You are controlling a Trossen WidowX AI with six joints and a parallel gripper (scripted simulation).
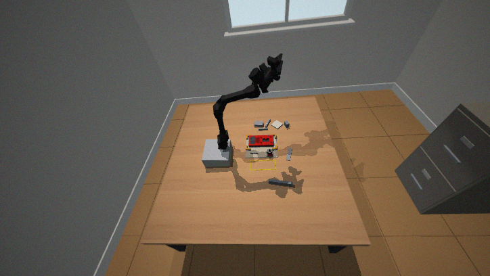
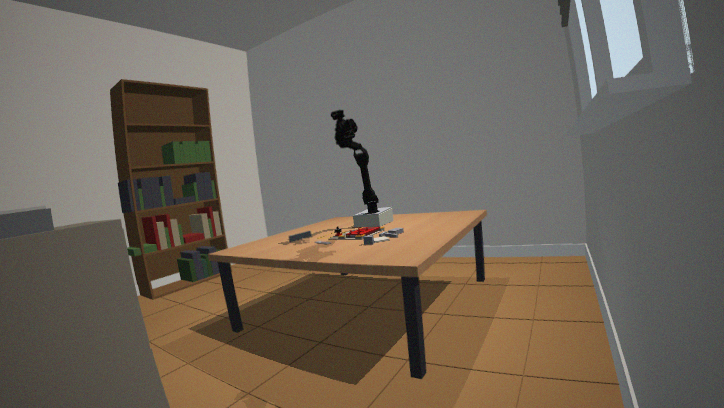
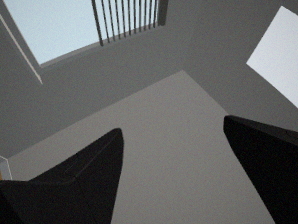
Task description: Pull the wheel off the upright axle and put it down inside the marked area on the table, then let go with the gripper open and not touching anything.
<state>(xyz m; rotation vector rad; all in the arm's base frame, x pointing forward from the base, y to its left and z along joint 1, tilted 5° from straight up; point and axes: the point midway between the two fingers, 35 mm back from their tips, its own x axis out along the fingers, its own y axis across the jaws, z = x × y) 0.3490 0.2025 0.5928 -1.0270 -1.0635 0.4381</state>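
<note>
The gripper [image 1: 277,65] is held high above the table [image 1: 205,212], jaws parted and empty. The wheel [image 1: 270,151] (small, probably rigid and light) is seated on its axle beside the marked area [image 1: 262,165]; a rim grasp is advised.

No legible text, labels, brands or numbers in any view. Red board [image 1: 261,140] on table [image 1: 205,212]: dark patches only, too small to read. Book spines on bookshelf [image 2: 132,121]: plain colour blocks, no lettering. Cabinet [image 1: 445,161] drawer fronts: unmarked.
</note>
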